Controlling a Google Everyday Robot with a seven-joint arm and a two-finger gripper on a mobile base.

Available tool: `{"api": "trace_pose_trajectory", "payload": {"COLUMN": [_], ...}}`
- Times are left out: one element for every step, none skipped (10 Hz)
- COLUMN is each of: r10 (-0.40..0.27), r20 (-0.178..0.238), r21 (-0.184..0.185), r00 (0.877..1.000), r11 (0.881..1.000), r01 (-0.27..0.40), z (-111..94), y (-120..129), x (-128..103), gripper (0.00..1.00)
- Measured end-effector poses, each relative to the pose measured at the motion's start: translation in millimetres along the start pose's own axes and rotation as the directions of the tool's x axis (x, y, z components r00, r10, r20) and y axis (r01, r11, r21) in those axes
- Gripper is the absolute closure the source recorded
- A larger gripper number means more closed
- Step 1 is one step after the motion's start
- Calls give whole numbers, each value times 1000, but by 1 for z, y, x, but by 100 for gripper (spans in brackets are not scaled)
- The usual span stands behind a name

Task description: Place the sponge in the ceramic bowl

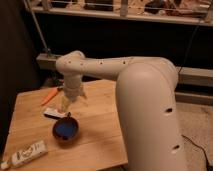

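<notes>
Pale wooden worktop (97, 142) stands before a dark railing, and near its front edge you see the ceramic bowl (66, 142) with the sponge (65, 130) lying inside it, blue against the rim. Your gripper (66, 104) hangs above and just behind the bowl, apart from it, and it is spread open. Just behind the bowl lies a black-and-white bar (53, 113), farther back an orange object (50, 96), and to the bowl's front left a white tube (27, 154).
</notes>
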Motion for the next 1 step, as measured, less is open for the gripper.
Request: {"api": "trace_pose_trajectory", "payload": {"r10": [31], "r20": [5], "r21": [5], "r00": [1000], "r11": [1000], "r01": [-31], "z": [-1], "y": [-7], "x": [0], "gripper": [20]}}
